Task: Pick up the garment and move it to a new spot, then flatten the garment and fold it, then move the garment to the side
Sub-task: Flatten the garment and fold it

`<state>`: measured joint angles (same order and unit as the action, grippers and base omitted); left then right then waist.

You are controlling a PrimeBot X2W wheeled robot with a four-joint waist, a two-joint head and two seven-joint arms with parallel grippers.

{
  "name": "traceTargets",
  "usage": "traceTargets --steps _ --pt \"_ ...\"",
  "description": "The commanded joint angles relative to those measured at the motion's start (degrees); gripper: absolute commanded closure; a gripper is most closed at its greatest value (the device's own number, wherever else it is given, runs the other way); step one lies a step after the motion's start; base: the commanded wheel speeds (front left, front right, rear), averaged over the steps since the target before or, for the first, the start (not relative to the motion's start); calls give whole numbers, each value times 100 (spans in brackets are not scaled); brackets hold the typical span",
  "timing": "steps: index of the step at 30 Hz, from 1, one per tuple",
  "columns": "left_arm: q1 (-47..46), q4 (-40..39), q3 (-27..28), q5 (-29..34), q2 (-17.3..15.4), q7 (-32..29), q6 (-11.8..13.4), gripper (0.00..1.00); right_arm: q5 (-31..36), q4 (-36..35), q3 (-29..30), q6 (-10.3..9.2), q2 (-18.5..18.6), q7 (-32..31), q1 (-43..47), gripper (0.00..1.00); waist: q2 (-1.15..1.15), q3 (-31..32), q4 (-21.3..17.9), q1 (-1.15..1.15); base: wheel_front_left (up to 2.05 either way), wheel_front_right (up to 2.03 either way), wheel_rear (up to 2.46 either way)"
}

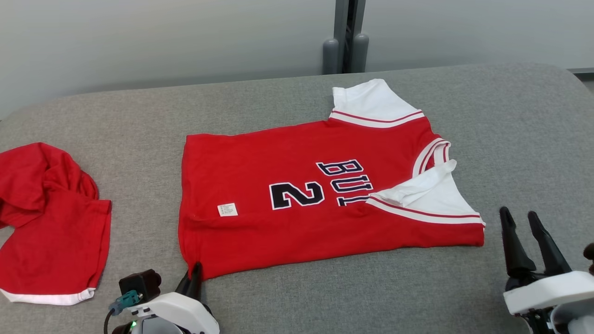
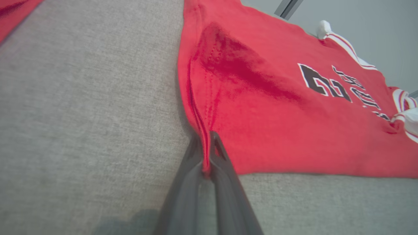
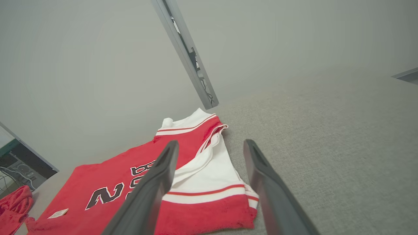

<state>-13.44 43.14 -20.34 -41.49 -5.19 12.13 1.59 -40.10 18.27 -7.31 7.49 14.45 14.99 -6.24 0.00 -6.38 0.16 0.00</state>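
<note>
The red jersey (image 1: 297,204) lies mostly flat mid-way across the gray pad (image 1: 510,139), long axis running L–R. Its hem is toward the robot's left, and its collar & white sleeve (image 1: 431,195) are toward the right. The left gripper (image 1: 195,274) comes in low at the near edge, fingers pointing away from the robot, jaws pinched tight on the jersey's near hem corner w/ cloth bunched between them. The right gripper (image 1: 526,232) hovers just right of the near shoulder corner, jaws wide apart & holding nothing. It's the closer arm for that end and prob. needs a short reach to its left.
</note>
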Motion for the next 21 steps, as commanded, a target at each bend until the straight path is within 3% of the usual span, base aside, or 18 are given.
traceTargets --steps 1,10,21 --pt "-71 -37 -6 84 -83 58 55 100 57 161 118 0 -2 7 5 0 0 14 36 0 0 0 0" --pt "106 -647 -128 430 -145 254 169 100 -231 1052 378 0 -230 -404 -395 0 0 -35 289 0 0 0 0" --pt "195 -1012 -359 614 -194 153 244 100 -517 2108 326 0 -113 -528 -825 0 0 -128 489 0 0 0 0"
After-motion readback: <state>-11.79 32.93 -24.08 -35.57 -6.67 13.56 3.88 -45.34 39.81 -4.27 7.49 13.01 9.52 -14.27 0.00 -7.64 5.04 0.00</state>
